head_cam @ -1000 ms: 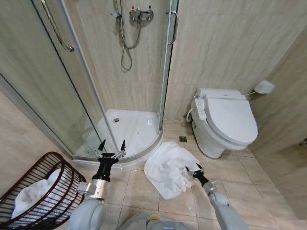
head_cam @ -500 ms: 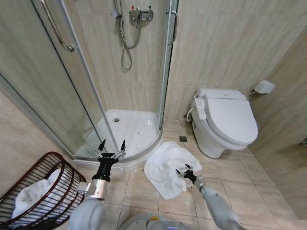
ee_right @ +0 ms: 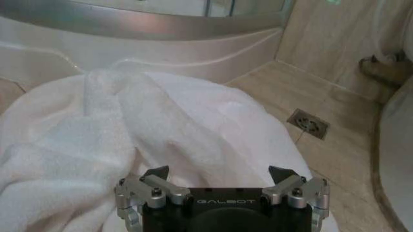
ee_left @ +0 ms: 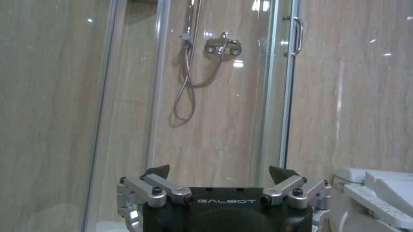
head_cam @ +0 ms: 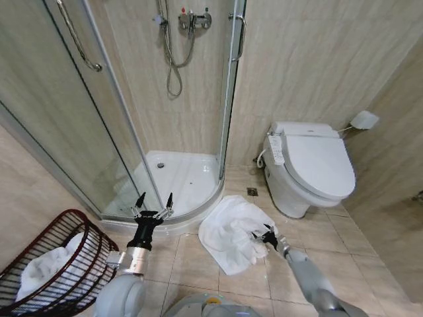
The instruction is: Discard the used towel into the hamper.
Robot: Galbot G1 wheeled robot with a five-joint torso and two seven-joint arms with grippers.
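The towel (head_cam: pixel 232 231) is lying crumpled on the floor tiles between the curved shower base (head_cam: pixel 182 173) and the toilet (head_cam: pixel 310 165), and the right gripper (head_cam: pixel 266 236) is sitting low at its edge on the toilet side, its fingers spread apart with nothing between them. In the right wrist view the open right gripper (ee_right: pixel 219 175) is hovering directly over a raised fold of the towel (ee_right: pixel 148 130), so the cloth is lying straight ahead of and beneath the fingers; whether the tips are touching it cannot be told. The heap is running roughly from the shower threshold toward the robot, with its longer stretch along that line and a loose corner pointing at the robot's base. The right arm is clearly the nearer one. The left gripper (head_cam: pixel 153 204) is held level, well clear of the towel, by the shower door, fingers wide apart and empty, facing the shower wall in its own wrist view (ee_left: pixel 219 173). The hamper (head_cam: pixel 86 261) is standing on the robot's far left, tilted, already holding white cloth, so any carry would have to cross the robot's front from right to left.
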